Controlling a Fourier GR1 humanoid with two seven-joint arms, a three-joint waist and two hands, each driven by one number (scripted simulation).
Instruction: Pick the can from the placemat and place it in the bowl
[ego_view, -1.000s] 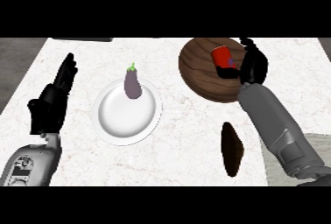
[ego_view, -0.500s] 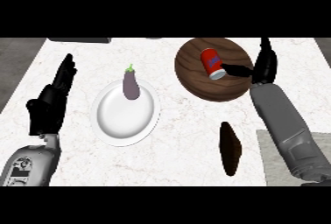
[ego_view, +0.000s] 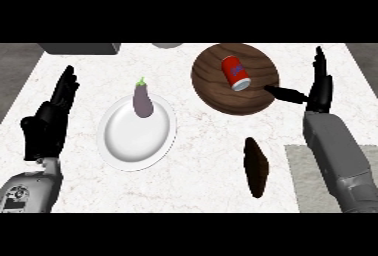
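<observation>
Dark brown flat object (ego_view: 256, 166), nearest. White plate (ego_view: 137, 137), eggplant (ego_view: 142, 99) on its far rim. Left hand (ego_view: 49, 120), fingers straight, resting. Right hand (ego_view: 317, 85), released, beside wooden bowl (ego_view: 221, 95). Red can (ego_view: 235, 72) lying inside bowl.

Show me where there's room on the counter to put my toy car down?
Bare counter lies between the white plate and the brown bowl, and below the plate. It is crowded around the bowl: the red can lies inside, and the right hand is beside it.

White marble counter (ego_view: 199, 145); grey box (ego_view: 80, 48) at far edge.
</observation>
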